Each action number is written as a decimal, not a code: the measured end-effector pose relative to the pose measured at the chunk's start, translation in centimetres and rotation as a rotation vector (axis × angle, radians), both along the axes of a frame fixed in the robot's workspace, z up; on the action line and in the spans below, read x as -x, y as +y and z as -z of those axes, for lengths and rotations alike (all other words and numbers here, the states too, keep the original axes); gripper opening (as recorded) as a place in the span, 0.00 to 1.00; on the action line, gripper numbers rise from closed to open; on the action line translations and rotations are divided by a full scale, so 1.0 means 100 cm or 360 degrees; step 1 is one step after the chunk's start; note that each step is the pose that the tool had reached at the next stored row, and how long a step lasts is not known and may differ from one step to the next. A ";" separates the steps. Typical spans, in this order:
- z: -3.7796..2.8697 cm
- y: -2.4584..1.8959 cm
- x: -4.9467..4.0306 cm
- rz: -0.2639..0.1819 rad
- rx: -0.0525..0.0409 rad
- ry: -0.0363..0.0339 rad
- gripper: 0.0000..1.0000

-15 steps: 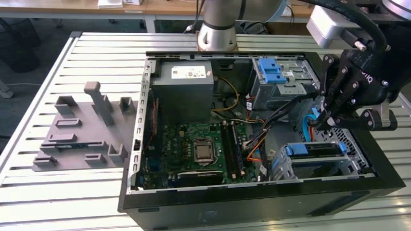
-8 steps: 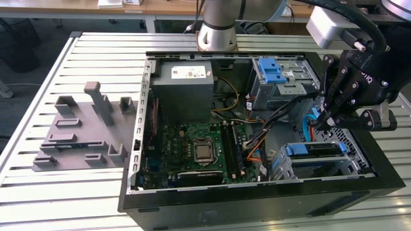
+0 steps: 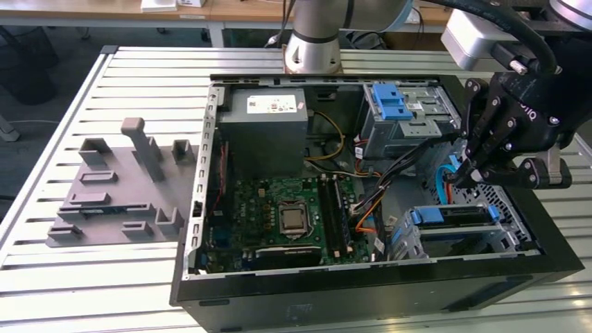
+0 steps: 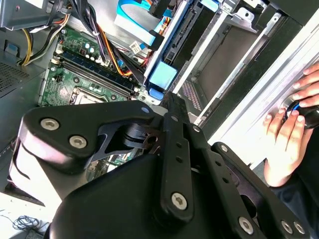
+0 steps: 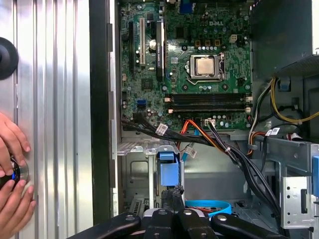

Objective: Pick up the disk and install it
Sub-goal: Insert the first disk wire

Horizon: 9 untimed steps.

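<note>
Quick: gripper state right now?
Gripper: closed; it hangs over the drive cage in the computer case.

Slatted metal counter (image 3: 111,277) fills foreground, ribs running across, soft sheen along slats. Dark grey floor (image 3: 55,83) beyond it, on exterior view's left. Dark bin (image 3: 23,62) standing there, far corner. Along back: wooden desks (image 3: 245,10) side by side, pale leg (image 3: 215,33) at seam, white box (image 3: 159,5) on top. Light even, no hard shadows. In first wrist view, ribbed slats (image 5: 55,99) catch bright glare.
</note>
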<state>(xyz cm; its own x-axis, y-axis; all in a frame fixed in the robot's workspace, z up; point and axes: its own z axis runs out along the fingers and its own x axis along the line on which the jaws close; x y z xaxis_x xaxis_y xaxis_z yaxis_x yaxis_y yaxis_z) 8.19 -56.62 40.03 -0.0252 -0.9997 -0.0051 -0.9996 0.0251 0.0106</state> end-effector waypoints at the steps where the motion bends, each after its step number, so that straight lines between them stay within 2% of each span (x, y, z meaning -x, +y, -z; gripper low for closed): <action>1: 0.0001 0.0000 -0.0004 0.0000 0.0000 0.0000 0.11; 9: 0.0010 0.0000 -0.0132 0.0000 0.0000 0.0001 0.11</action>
<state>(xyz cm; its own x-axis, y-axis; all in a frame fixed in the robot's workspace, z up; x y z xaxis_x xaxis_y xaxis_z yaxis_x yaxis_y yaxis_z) 9.51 -56.61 39.93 -0.0250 -0.9997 -0.0051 -0.9996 0.0250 0.0110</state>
